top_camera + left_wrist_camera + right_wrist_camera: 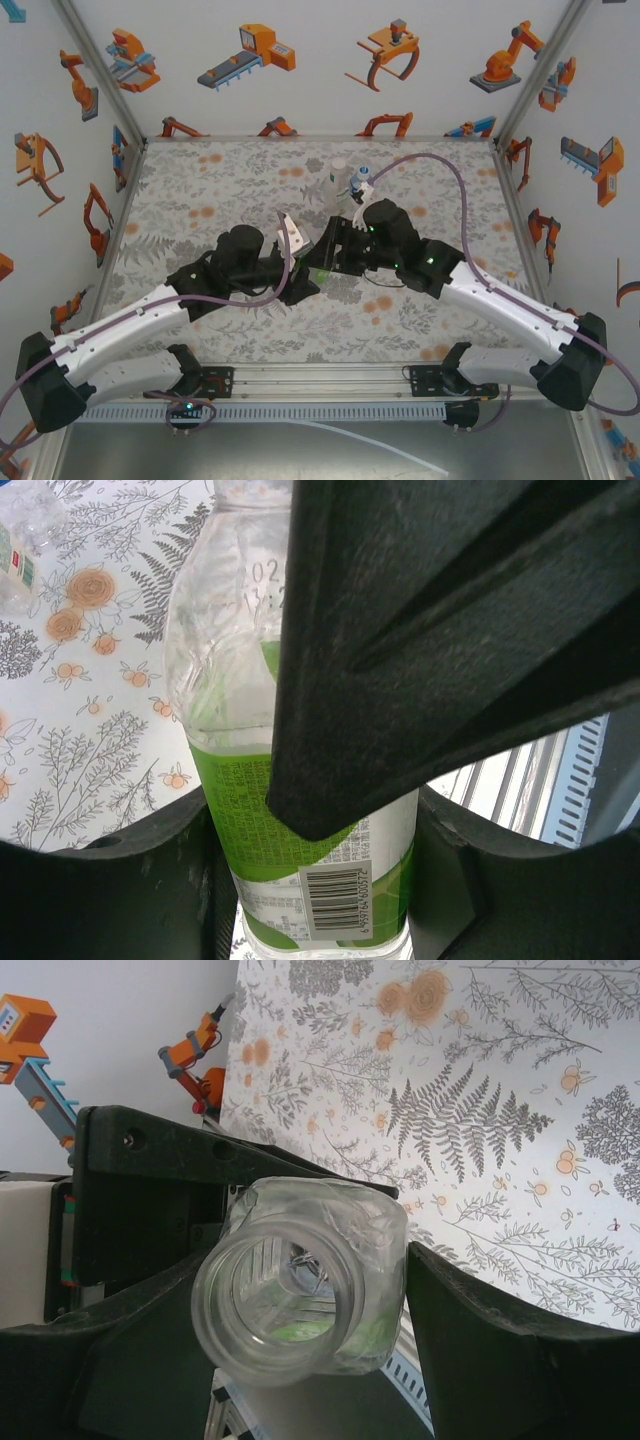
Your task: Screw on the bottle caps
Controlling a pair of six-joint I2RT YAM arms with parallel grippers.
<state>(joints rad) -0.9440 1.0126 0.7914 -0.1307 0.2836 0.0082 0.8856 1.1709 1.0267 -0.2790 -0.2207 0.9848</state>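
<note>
Left tool (315,910) is clamped on the green bottle (230,680) at its label, between the two arms over mid-table (200,190). Right tool (315,1360) stands half wide about the bare mouth, with nothing in it and a gap on one side. We judge capping not yet begun. Keep the left grip firm but not crushing; bring a cap square to the threads — turn gently.
</note>
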